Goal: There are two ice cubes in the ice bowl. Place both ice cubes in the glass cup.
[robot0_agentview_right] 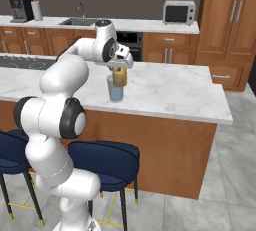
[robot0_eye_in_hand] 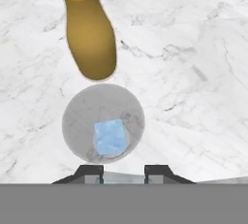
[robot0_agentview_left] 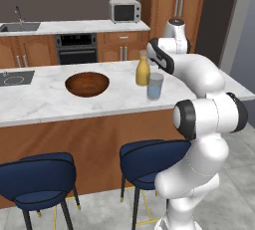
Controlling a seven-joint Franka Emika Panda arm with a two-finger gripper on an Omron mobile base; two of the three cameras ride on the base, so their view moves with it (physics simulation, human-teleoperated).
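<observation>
The glass cup [robot0_eye_in_hand: 76,114] stands on the marble counter straight below my hand, and one pale blue ice cube [robot0_eye_in_hand: 109,137] lies in its bottom. A second pale blue ice cube [robot0_eye_in_hand: 123,176] shows as a thin strip between my fingertips, with my gripper [robot0_eye_in_hand: 123,172] shut on it. From the right base view, the gripper [robot0_agentview_right: 119,69] hangs just above the glass cup [robot0_agentview_right: 115,90]. The dark wooden ice bowl [robot0_agentview_left: 70,82] sits to the left of the glass cup [robot0_agentview_left: 155,86] and looks empty.
A yellow-orange bottle [robot0_agentview_left: 143,70] stands right behind the glass, close to my hand. The island counter edge [robot0_agentview_left: 74,117] runs in front, with two blue stools [robot0_agentview_left: 149,157] below it. A microwave [robot0_agentview_left: 125,11] and a sink [robot0_agentview_left: 20,26] are on the back counter.
</observation>
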